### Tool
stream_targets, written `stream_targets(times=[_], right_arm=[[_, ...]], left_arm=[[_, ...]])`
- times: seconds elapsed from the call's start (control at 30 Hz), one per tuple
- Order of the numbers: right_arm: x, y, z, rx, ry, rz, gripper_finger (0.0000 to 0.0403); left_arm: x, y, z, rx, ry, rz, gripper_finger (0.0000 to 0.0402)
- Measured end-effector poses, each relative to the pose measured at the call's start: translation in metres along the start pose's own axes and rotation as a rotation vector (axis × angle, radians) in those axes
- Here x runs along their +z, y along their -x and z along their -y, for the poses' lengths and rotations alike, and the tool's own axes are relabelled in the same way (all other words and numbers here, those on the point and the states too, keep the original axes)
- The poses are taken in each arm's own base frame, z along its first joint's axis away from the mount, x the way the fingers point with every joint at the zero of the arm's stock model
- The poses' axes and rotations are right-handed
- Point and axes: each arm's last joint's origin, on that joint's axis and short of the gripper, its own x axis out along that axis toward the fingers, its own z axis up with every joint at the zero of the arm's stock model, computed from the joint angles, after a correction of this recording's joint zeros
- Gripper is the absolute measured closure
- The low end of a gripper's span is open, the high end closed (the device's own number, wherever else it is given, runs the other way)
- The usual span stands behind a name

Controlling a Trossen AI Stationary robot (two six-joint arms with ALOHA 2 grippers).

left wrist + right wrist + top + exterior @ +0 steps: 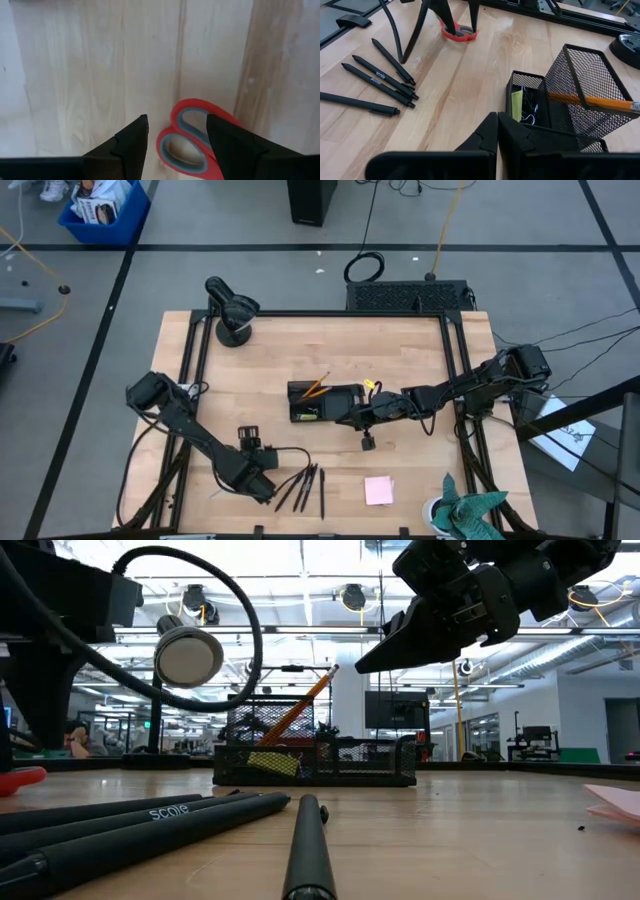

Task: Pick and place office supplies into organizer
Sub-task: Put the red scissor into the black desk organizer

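Left pincer (176, 142): fingers apart, low over the table (300, 350) near its front left; in the left wrist view the two dark fingers straddle the handle loops without clearly touching them.
Scissors (192, 142): red handles with grey inner rims, lying flat on the wood; only the loops show in the left wrist view, the blades cut off. From above they are almost wholly hidden under the left arm. In the right wrist view the red loops (458, 33) show beneath the left arm's fingers.
Right pincer (498, 131): fingers pressed together, holding nothing, hanging above the table just beside the organizer's right end.
Organizer (322, 402): black mesh tray mid-table, with a taller mesh cup at one end; its inner dividers are hard to make out from above.
Orange pencil (592, 102): leaning tilted in the mesh cup, eraser end up.
Yellow piece (517, 106): upright in a low compartment next to the cup, with thin wire clips (532, 112) beside it, too small to count.
Black pens (303, 487): four lying loose near the front edge, just right of the left pincer; in the low view they are near and fairly sharp.
Pink sticky-note pad (379, 490): flat on the table, right of the pens.
Teal plant (470, 512): at the front right corner, partly cut off.
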Motion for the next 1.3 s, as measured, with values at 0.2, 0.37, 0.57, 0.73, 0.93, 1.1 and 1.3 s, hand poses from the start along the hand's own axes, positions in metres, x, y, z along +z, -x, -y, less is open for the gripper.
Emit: stream_targets(times=[0.2, 0.37, 0.57, 0.73, 0.93, 1.1, 1.3], right_arm=[[0.000, 0.000, 0.000, -0.001, 0.000, 0.001, 0.0399], [0.000, 0.000, 0.000, -0.001, 0.000, 0.001, 0.0399], [0.000, 0.000, 0.000, -0.002, 0.000, 0.002, 0.0399], [0.000, 0.000, 0.000, -0.002, 0.000, 0.002, 0.0399], [0.001, 0.000, 0.000, -0.004, 0.000, 0.008, 0.0399], [0.001, 0.000, 0.000, -0.004, -0.001, 0.014, 0.0399], [0.001, 0.000, 0.000, -0.005, -0.001, 0.014, 0.0399]], left_arm=[[0.001, -0.001, 0.000, 0.003, -0.034, -0.005, 0.0192], [0.001, -0.001, 0.000, 0.003, -0.102, -0.006, 0.0192], [0.001, -0.001, 0.000, 0.003, -0.244, -0.006, 0.0192], [0.001, -0.002, 0.000, -0.001, -0.332, -0.001, 0.0192], [0.004, -0.002, 0.001, -0.023, -0.429, 0.021, 0.0192], [0.014, -0.003, 0.001, -0.071, -0.459, 0.077, 0.0192], [0.013, -0.016, -0.006, -0.086, -0.421, 0.036, 0.0192]])
